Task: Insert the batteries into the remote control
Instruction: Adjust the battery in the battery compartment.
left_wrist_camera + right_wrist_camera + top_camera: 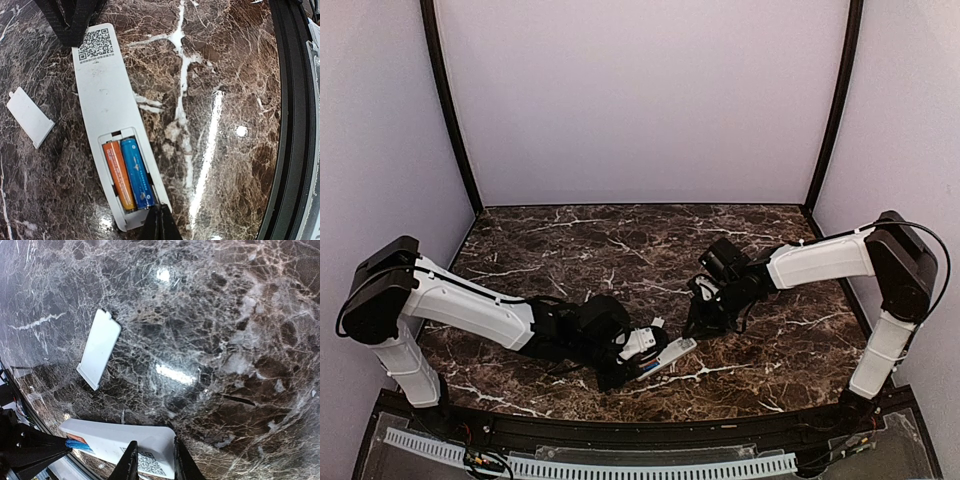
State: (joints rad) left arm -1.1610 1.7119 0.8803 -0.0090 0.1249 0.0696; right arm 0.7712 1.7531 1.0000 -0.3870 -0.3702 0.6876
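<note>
We find the slim white plastic remote control (107,115) lying label side up on the dark marbled desk (225,100), near its front edge. Orange cylindrical battery (119,175) and blue cylindrical battery (136,172) sit side by side in its open compartment. Left fingers (159,225) are pressed closed at the compartment end. Right fingers (131,462) clamp the QR-label end. A small flat white cover (99,348) lies apart, beside the remote.
</note>
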